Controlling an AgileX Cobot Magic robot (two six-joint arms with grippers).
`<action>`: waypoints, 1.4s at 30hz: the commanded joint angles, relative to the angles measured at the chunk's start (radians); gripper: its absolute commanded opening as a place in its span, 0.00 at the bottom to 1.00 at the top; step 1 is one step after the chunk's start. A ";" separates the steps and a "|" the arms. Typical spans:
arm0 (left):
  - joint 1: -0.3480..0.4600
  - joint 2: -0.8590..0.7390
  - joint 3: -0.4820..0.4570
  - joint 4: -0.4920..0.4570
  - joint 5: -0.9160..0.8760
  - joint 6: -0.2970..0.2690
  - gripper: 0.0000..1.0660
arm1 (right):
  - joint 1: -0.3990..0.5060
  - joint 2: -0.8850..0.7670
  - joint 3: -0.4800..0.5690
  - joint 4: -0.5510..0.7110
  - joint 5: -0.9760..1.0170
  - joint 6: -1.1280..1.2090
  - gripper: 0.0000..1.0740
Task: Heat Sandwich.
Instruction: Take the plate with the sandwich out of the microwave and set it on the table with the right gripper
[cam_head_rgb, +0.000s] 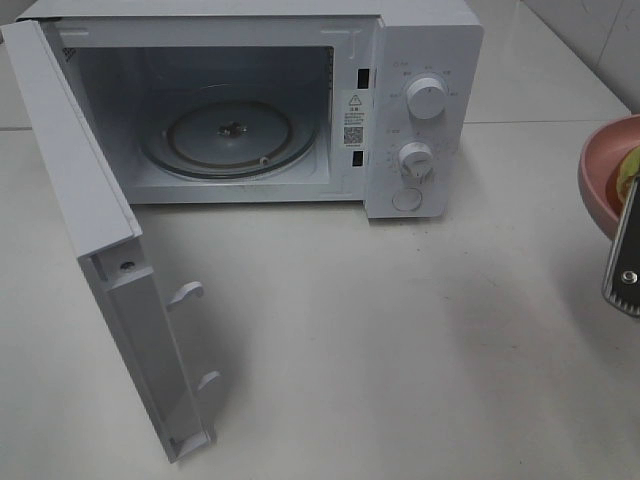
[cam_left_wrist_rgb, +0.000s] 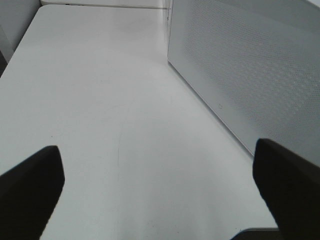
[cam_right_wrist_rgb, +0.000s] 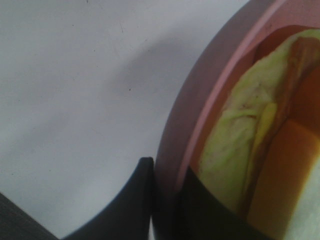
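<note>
The white microwave (cam_head_rgb: 425, 50) stands at the back with its door (cam_head_rgb: 95, 230) swung wide to the left, and the glass turntable (cam_head_rgb: 230, 135) inside is bare. At the right edge a round pink plate (cam_head_rgb: 600, 170) hangs above the table, carrying the sandwich (cam_head_rgb: 629, 172). My right gripper (cam_head_rgb: 627, 225) is shut on the plate's rim (cam_right_wrist_rgb: 200, 100), one finger outside and one inside. Orange-brown bread and pale yellow-green filling of the sandwich (cam_right_wrist_rgb: 250, 145) lie just behind that grip. My left gripper (cam_left_wrist_rgb: 160, 200) is open and holds nothing. It is out of the exterior view.
Beside my left gripper rises a white perforated panel (cam_left_wrist_rgb: 250, 65), apparently the outer face of the open door. White tabletop (cam_head_rgb: 380, 350) stretches in front of the microwave. Two latch hooks (cam_head_rgb: 187, 292) stick out from the door's inner edge.
</note>
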 joint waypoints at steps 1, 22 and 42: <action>0.004 -0.016 0.003 -0.002 -0.015 0.001 0.92 | 0.003 0.046 -0.009 -0.041 0.022 0.069 0.00; 0.004 -0.016 0.003 -0.002 -0.015 0.001 0.92 | -0.022 0.431 -0.217 -0.065 0.035 0.529 0.00; 0.004 -0.016 0.003 -0.002 -0.015 0.001 0.92 | -0.270 0.517 -0.235 -0.125 0.015 0.586 0.00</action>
